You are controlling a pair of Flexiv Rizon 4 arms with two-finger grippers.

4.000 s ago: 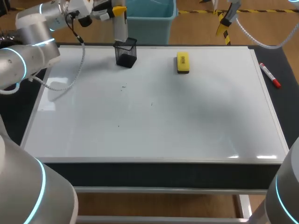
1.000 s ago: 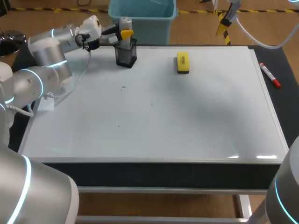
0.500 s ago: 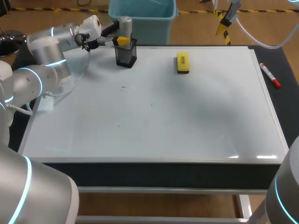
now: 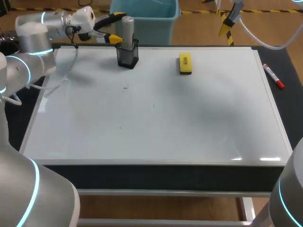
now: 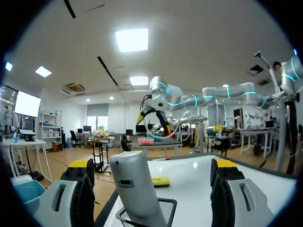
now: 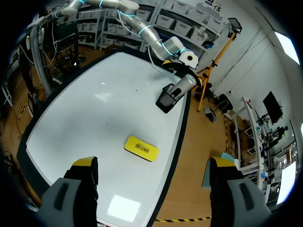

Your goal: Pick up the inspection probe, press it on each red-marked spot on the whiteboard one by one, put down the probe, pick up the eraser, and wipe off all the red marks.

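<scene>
Fingers of the left gripper (image 4: 113, 26) are spread, just off the probe (image 4: 127, 29) at its 9 o'clock, nothing pinched. Right gripper (image 6: 151, 175) fingers are spread too, held high above the board. Probe is stood upright in a black mesh cup (image 4: 128, 56) at the whiteboard's (image 4: 156, 123) 11 o'clock corner; eraser (image 4: 185, 63) lies at 12 o'clock. Only faint specks are seen on the board; red marks cannot be made out. Probe is judged a rigid, smooth grey cylinder, light, likely slippery; best gripped on the exposed upper body, above the cup rim.
</scene>
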